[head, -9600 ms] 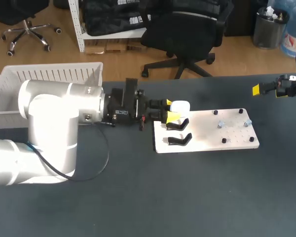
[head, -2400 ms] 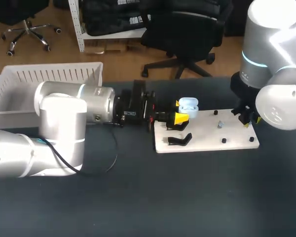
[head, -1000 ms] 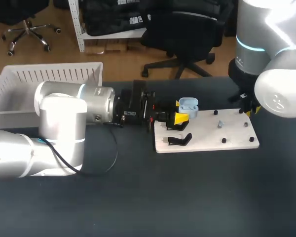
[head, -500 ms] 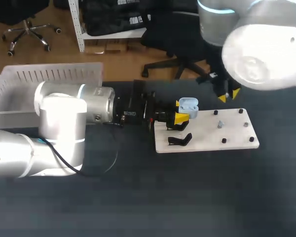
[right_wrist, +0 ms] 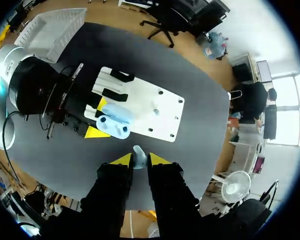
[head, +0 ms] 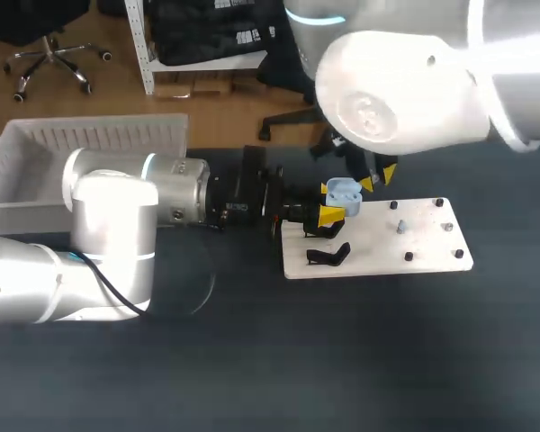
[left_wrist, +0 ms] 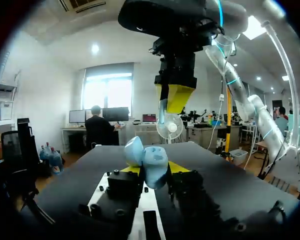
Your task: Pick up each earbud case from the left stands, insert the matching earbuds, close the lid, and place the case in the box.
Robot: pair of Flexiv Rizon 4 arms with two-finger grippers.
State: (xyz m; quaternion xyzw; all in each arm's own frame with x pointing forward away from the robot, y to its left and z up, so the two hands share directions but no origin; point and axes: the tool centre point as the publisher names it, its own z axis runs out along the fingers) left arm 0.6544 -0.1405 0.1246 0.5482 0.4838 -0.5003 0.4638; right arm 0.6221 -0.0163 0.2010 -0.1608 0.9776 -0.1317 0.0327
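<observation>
The left jaws clamped the open case (head: 343, 192) by its base at ten o'clock on the board (head: 423, 243), seemingly light, rigid and slick, while the right jaws pinched a tiny earbud (right_wrist: 138, 151).

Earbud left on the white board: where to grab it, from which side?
Probably grip the earbud by its sides, coming straight down. It sits alone mid white board, the black pegs stand apart from it, so the jaws can straddle it. Its orientation is too small to tell.
</observation>
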